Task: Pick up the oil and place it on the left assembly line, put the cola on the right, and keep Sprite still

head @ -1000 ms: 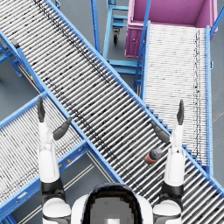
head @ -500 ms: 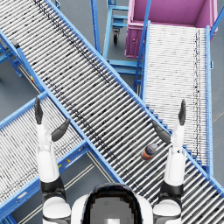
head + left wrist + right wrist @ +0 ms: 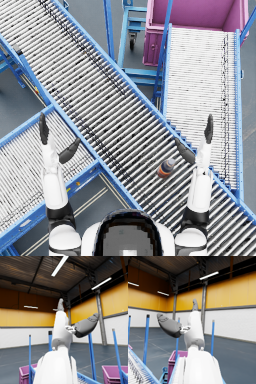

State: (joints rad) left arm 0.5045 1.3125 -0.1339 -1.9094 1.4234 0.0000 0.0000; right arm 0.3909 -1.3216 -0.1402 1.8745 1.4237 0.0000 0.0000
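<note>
One small dark bottle (image 3: 165,168) with an orange band and a grey cap lies on the rollers of the long diagonal conveyor (image 3: 100,100). I cannot tell from here which drink or oil it is. My left hand (image 3: 52,142) is raised above the left assembly line (image 3: 20,170), fingers spread, holding nothing. To the right of the bottle and apart from it, my right hand (image 3: 200,142) is also raised and empty. The wrist views show the left hand (image 3: 75,323) and the right hand (image 3: 180,323) pointing up at the hall ceiling, both empty.
The right assembly line (image 3: 200,75) runs back to a purple bin (image 3: 195,15). Blue frame rails border every conveyor, and blue posts stand between them. A purple crate (image 3: 112,373) shows in the left wrist view and another crate (image 3: 178,358) in the right.
The bottle has travelled a little up and to the left along the diagonal conveyor, away from my right hand. Both arms have stayed nearly still.
</note>
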